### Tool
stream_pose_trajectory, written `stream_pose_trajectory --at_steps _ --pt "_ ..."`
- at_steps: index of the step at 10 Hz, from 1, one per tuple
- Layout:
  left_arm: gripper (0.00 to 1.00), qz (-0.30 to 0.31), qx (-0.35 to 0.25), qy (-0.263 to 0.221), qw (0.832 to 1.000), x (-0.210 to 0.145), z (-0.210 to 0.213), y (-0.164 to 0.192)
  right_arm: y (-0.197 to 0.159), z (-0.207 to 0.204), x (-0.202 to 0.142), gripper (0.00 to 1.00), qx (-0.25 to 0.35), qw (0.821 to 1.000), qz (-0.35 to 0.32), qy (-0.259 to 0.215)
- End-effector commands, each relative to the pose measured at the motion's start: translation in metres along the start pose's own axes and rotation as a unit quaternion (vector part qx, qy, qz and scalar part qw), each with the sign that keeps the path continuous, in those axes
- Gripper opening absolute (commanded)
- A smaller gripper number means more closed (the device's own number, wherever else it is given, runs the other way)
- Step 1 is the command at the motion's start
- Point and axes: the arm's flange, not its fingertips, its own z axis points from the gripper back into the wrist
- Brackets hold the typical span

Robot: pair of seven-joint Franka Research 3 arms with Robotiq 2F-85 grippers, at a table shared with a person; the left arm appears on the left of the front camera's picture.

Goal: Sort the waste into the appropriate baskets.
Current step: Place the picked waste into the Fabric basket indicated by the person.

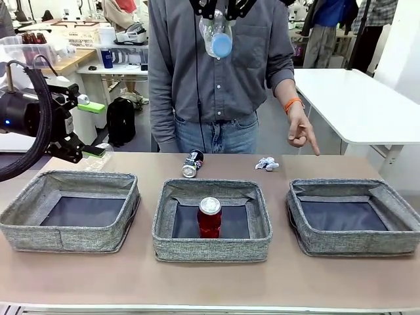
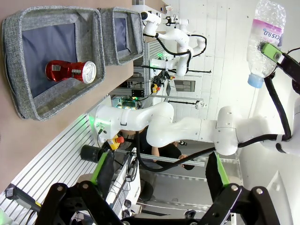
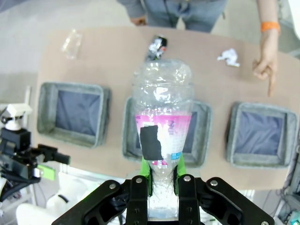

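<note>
High above the table, my right gripper [image 3: 161, 183] is shut on a clear plastic bottle [image 3: 161, 117] with a pink label; the bottle [image 1: 216, 36] hangs cap down over the middle basket [image 1: 164, 226]. In that basket a red soda can [image 1: 210, 216] stands upright. On the far side of the table lie a crushed dark can [image 1: 192, 164], a white paper wad [image 1: 266, 163] and a clear cup [image 3: 70, 42]. My left gripper [image 1: 92, 129] hovers open and holds nothing, on the near side of the left basket [image 1: 23, 200].
A person stands at the far edge, one hand [image 1: 303, 134] pointing a finger down toward the right basket [image 1: 302, 216], which holds nothing. The left basket's dark bottom is also bare. A strip of open table runs in front of the baskets.
</note>
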Motion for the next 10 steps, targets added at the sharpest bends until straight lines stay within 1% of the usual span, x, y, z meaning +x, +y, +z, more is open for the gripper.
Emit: stream_pose_trajectory --at_steps 1,4,5,6,7,8,9,10 --pt "1.00 -0.009 0.000 0.000 1.000 -0.002 0.001 0.001 0.000 0.002 -0.001 0.22 0.000 1.000 0.000 -0.002" --pt "1.00 -0.009 0.000 0.000 1.000 -0.002 0.001 0.001 0.000 0.000 0.000 0.22 0.000 1.000 0.000 0.000" --pt "1.00 -0.009 0.000 0.000 1.000 -0.002 0.001 0.001 -0.020 -0.009 -0.003 0.22 0.009 0.999 0.034 0.015" --pt "1.00 -0.009 0.000 0.000 1.000 -0.002 0.001 0.001 -0.047 -0.020 -0.009 0.22 0.035 0.997 0.060 0.029" --pt "1.00 -0.009 0.000 0.000 1.000 -0.002 0.001 0.001 -0.084 -0.036 -0.018 0.22 0.037 0.997 0.050 0.038" --pt "1.00 -0.009 0.000 0.000 1.000 -0.002 0.001 0.001 -0.115 -0.052 -0.032 0.22 0.032 0.997 0.057 0.047" --pt "1.00 -0.009 0.000 0.000 1.000 -0.002 0.001 0.001 -0.146 -0.073 -0.047 0.22 0.020 0.997 0.036 0.063" --pt "1.00 -0.009 0.000 0.000 1.000 -0.002 0.001 0.001 -0.172 -0.096 -0.061 0.22 0.040 0.997 0.011 0.070"
